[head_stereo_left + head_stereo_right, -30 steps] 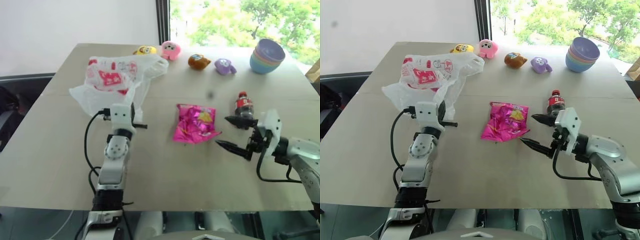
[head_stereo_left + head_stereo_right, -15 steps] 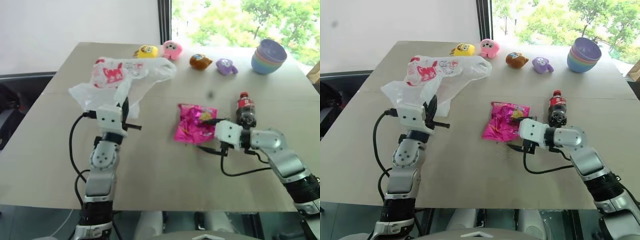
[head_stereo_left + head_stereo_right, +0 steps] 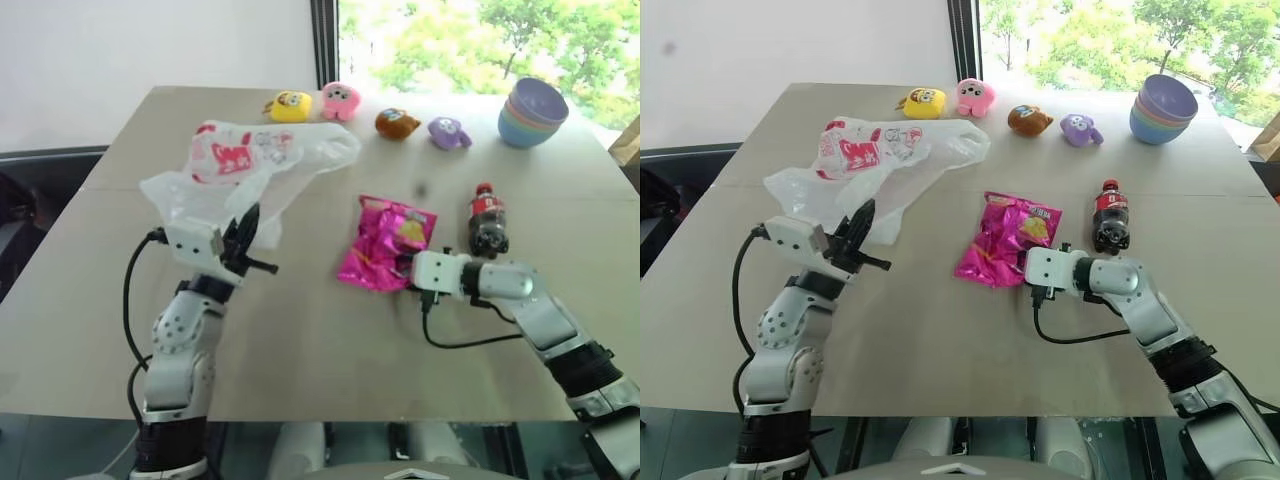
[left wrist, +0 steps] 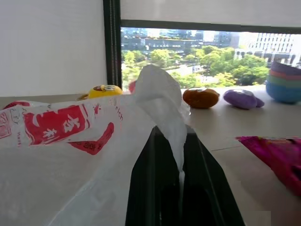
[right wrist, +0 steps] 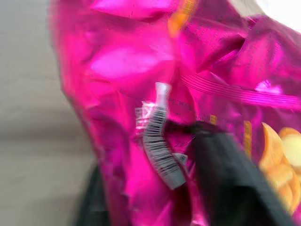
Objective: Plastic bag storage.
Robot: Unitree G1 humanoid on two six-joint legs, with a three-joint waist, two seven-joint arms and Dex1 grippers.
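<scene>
The plastic bag [image 3: 250, 165], white and crinkly with red print, lies at the table's far left. My left gripper [image 3: 245, 240] is shut on a strip of its film, raised a little off the table; the left wrist view shows the bag [image 4: 56, 127] pinched between the black fingers [image 4: 155, 188]. A shiny magenta snack packet [image 3: 385, 240] lies mid-table. My right gripper [image 3: 405, 272] is closing on its near right edge, and the right wrist view has the foil [image 5: 141, 94] between the fingers [image 5: 225, 179].
A small cola bottle [image 3: 487, 220] stands just right of the packet and close to my right arm. Several plush toys [image 3: 341, 100] line the far edge, and stacked pastel bowls [image 3: 533, 112] sit at the far right corner.
My right gripper swung left to the snack packet and is closing on its edge, tilting the packet. My left gripper drew back and up with the bag's film, stretching it.
</scene>
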